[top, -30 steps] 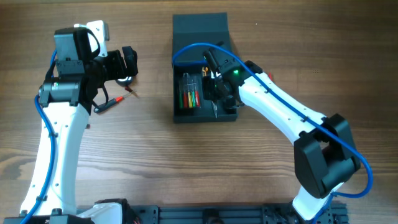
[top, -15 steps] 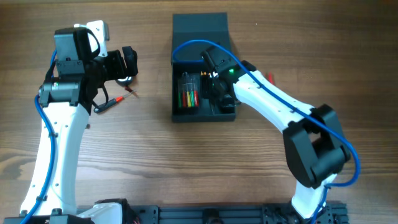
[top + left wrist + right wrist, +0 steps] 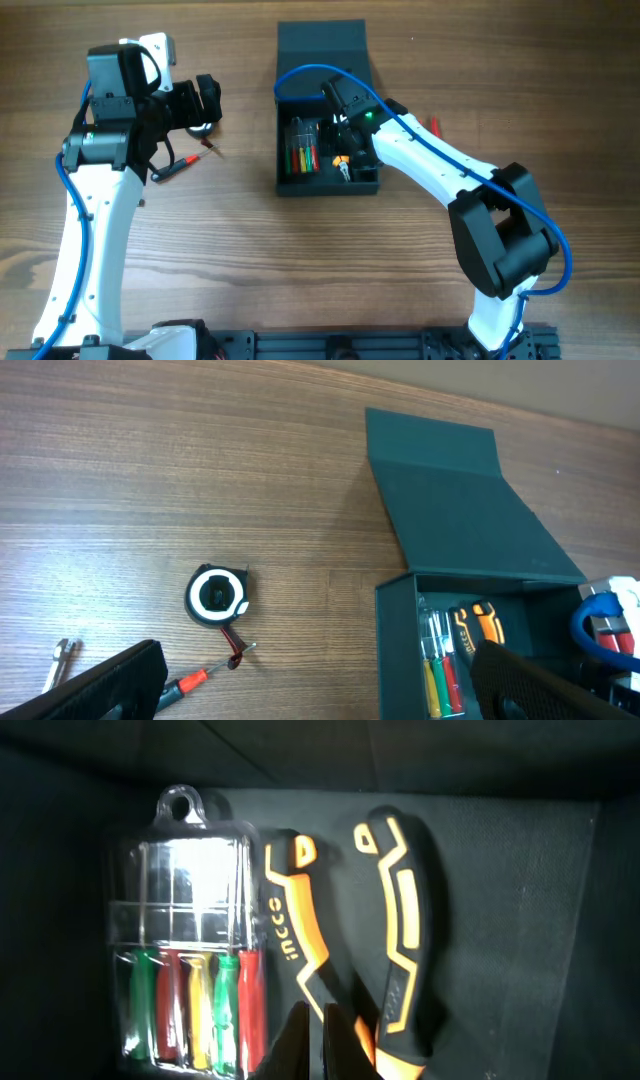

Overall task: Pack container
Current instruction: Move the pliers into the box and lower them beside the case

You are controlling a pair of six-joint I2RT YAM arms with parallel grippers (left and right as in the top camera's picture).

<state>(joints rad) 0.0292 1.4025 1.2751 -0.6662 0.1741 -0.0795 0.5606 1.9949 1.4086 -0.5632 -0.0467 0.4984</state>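
Note:
The dark teal-black container (image 3: pixel 290 185) stands open at the back middle, its flap lid (image 3: pixel 320 45) laid back. Inside lie a clear pack of coloured screwdrivers (image 3: pixel 190 980) and orange-and-black pliers (image 3: pixel 395 930). My right gripper (image 3: pixel 322 1045) is down inside the box over the pliers' handles, fingers together with nothing between them; it also shows in the overhead view (image 3: pixel 345 135). My left gripper (image 3: pixel 320 700) is wide open and empty, high above the table to the left of the container (image 3: pixel 395 660).
A round tape measure (image 3: pixel 217 594), a red-handled screwdriver (image 3: pixel 195 680) and a small metal tool (image 3: pixel 60 660) lie on the wooden table left of the box. Red-handled tools (image 3: pixel 435 125) lie just right of the box, partly hidden by my right arm.
My right gripper has moved toward the back of the box, uncovering the pliers near its front. The left arm has not moved.

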